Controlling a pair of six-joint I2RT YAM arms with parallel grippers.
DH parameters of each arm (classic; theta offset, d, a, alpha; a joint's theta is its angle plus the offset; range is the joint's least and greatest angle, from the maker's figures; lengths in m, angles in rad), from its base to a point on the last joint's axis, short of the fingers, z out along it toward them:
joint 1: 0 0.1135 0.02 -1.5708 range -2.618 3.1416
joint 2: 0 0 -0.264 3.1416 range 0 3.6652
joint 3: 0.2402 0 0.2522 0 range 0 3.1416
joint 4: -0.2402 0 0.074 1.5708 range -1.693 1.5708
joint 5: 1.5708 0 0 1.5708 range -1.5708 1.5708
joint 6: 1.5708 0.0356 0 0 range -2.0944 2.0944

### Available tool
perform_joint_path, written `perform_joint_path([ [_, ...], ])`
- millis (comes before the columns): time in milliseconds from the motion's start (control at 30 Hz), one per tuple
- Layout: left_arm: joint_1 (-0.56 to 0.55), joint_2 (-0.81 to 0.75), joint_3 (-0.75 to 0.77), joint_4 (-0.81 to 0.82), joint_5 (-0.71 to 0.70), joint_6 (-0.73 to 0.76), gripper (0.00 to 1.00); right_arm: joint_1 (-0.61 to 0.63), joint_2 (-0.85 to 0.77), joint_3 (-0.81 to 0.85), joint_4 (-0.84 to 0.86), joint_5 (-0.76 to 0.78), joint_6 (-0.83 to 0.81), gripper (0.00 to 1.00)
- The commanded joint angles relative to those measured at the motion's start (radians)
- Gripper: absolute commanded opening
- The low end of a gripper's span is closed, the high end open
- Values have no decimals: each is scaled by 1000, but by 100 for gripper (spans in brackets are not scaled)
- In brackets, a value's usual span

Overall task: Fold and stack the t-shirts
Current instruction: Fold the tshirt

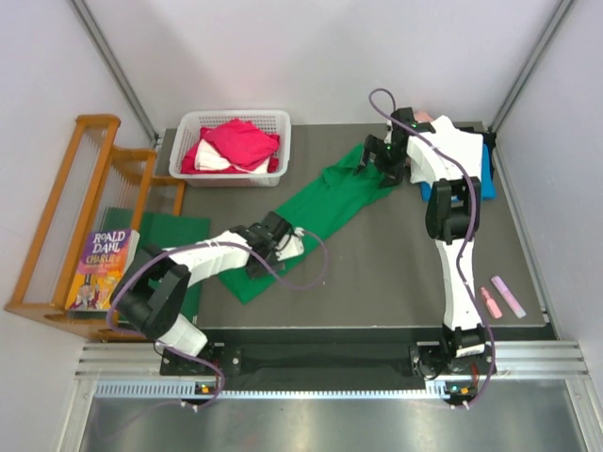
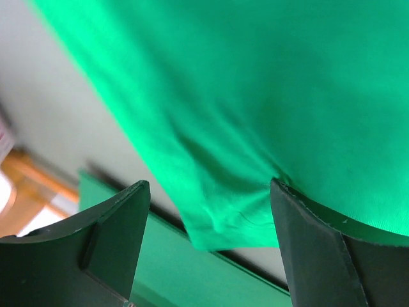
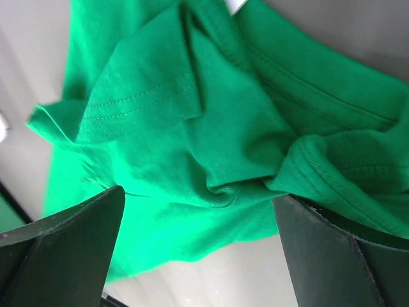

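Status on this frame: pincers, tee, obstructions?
Left pincer open around green tee, near end. Right pincer open at far end. Tee diagonal, folded lengthwise. No obstruction seen.

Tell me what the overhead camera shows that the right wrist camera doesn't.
Only overhead: the white basket of pink and white shirts, the book, the wooden rack and the left gripper. Only the right wrist: the stitched sleeve hem and a bit of white neck label. Both: the green t-shirt, with the open right gripper at its crumpled end.
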Motion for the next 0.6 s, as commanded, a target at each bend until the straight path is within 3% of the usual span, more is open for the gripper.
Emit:
perform_joint_path([
  [0, -101, -17, 73, -217, 121, -121, 81, -7, 59, 42, 71, -62, -19, 100],
  [167, -145, 11, 139, -268, 197, -173, 81, -26, 37, -54, 216, -203, 18, 100],
  [567, -168, 69, 203, -283, 307, -201, 81, -50, 125, 37, 400, -364, 169, 100],
])
